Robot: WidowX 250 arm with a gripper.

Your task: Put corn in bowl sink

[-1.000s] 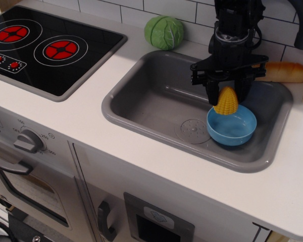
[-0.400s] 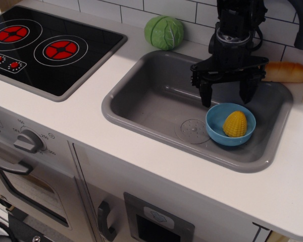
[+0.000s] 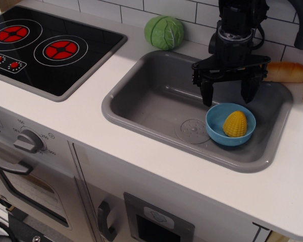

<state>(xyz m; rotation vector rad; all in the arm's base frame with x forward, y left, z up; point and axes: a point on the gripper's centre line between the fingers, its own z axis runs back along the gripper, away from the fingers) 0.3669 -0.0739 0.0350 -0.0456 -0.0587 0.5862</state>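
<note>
The yellow corn [image 3: 235, 124] lies on its side inside the light-blue bowl [image 3: 217, 126]. The bowl stands on the floor of the grey sink [image 3: 141, 101], at its right end beside the round drain mark [image 3: 193, 130]. My gripper [image 3: 228, 94] hangs just above the bowl's far rim, its two black fingers spread wide and empty. The corn is free of the fingers.
A green toy cabbage [image 3: 164, 32] sits on the counter behind the sink's left corner. A tan bread loaf [image 3: 288, 72] lies behind the sink at the right. The black stovetop [image 3: 45, 48] with red rings is at the far left. A black faucet [image 3: 302, 22] rises at the upper right.
My gripper opened and let the corn drop into the bowl. The corn settled on its side, and the gripper has stayed at about the same height.
</note>
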